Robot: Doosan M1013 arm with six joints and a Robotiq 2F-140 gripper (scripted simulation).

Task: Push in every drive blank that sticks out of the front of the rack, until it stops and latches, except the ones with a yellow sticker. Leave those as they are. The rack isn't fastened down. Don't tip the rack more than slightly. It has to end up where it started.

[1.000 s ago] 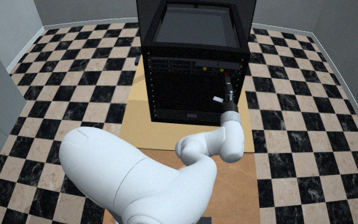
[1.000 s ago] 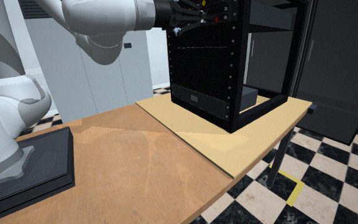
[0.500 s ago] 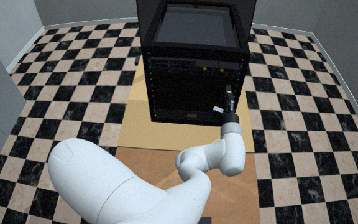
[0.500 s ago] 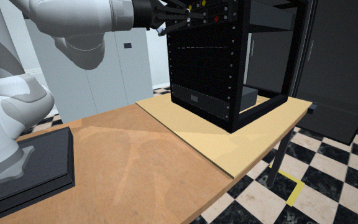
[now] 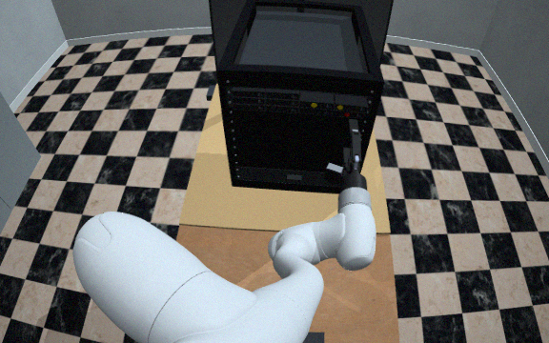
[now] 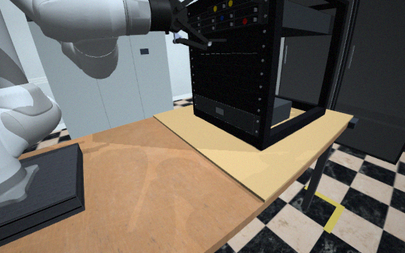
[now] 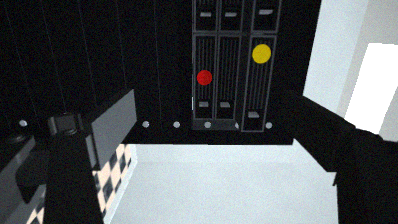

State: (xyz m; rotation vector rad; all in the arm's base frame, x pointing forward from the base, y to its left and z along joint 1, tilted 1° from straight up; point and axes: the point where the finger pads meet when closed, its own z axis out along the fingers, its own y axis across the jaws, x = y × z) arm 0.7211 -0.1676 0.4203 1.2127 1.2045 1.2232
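Note:
The black rack (image 5: 300, 90) stands on the light wooden board (image 5: 255, 191). Its top rows hold drive blanks. In the wrist view a blank with a red sticker (image 7: 204, 77) sits level with its neighbour on the right. A blank with a yellow sticker (image 7: 261, 53) stands at the right end of the row and looks slightly proud. The side view shows two yellow stickers (image 6: 222, 5), a blue one (image 6: 221, 17) and the red one (image 6: 245, 21). My gripper (image 7: 208, 105) is open and empty, a short way in front of the red-sticker blank (image 5: 347, 114); it also shows in the top and exterior views (image 5: 354, 131) (image 6: 202, 24).
The rack's lower bays are dark, with a grey panel (image 6: 225, 114) at the bottom. The arm's base plate (image 6: 30, 197) sits on the brown table. Grey cabinets (image 6: 100, 81) stand behind, and a dark cabinet (image 6: 382, 70) to the right. The board's edge (image 6: 294, 176) drops to the checkered floor.

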